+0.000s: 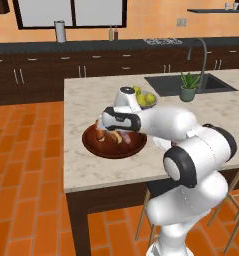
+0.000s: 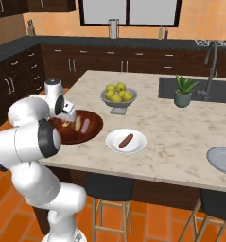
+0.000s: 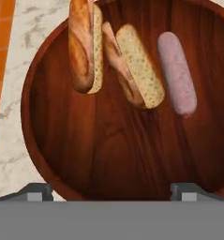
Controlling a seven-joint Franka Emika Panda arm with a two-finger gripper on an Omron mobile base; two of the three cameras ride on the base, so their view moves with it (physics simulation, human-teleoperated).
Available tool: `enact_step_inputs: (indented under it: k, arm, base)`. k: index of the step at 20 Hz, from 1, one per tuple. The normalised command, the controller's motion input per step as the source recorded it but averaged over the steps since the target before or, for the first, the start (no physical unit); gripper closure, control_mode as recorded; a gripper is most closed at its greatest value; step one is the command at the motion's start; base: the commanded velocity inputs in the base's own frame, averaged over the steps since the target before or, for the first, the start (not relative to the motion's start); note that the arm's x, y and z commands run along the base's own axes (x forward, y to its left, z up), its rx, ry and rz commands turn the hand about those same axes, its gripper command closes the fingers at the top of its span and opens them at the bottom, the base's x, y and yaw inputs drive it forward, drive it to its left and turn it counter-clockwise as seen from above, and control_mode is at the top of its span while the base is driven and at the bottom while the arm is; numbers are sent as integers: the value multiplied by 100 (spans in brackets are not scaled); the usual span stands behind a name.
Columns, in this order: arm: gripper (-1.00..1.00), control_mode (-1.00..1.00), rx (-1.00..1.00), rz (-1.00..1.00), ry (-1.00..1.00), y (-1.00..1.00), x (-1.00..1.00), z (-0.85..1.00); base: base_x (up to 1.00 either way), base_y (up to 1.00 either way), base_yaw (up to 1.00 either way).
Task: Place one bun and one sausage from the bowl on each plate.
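Gripper [image 3: 111, 190] hangs over the wooden bowl [image 3: 43, 154], jaws spread wide, nothing between them. In the left base view the hand [image 1: 111, 126] sits above the bowl's [image 1: 93, 146] left half and hides part of the contents.

Bowl contents, hand view: two split buns lying side by side, one [image 3: 84, 44] near the rim, the second [image 3: 134, 70] just beside it, ends nearly touching. A pale pink sausage [image 3: 177, 72] lies on the far side of the second bun, apart from it. All three lie roughly parallel. The near half of the bowl floor is bare wood.

White plate [image 2: 135, 147] sits just beside the bowl [image 2: 93, 128] on the counter, with a darker red-brown sausage [image 2: 126, 140] on it. Grey plate [image 2: 223, 159] is well apart, at the right edge of the right base view; I can't tell what it holds.

Nearby: grey bowl of yellow-green apples [image 2: 118, 94] behind the wooden bowl and white plate, potted plant [image 2: 184, 91] next to the sink [image 2: 218, 90] with its faucet [image 1: 201, 50].

Surface: light marble island counter [image 2: 180, 132], dark base, stools [image 2: 112, 189] tucked under the near edge. Room: orange tile floor [image 1: 26, 175], dark cabinets [image 1: 36, 75] with a dark worktop along the orange back wall, a paper towel roll [image 1: 60, 31] and bottles [image 1: 112, 34] on it, window above.
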Motion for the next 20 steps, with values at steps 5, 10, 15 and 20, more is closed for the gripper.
enact_step_inputs:
  k: [5,10,15,20]
  arm:
    - [-100,-100,0,1,0,32,59,-21]
    - [-100,-100,-1,0,-5,1,54,-31]
    - [-100,-100,0,-1,-5,17,38,-21]
    - [-100,-100,0,-1,0,6,24,-20]
  base:
    - [0,0,0]
    - [0,0,0]
    - [0,0,0]
    - [0,0,0]
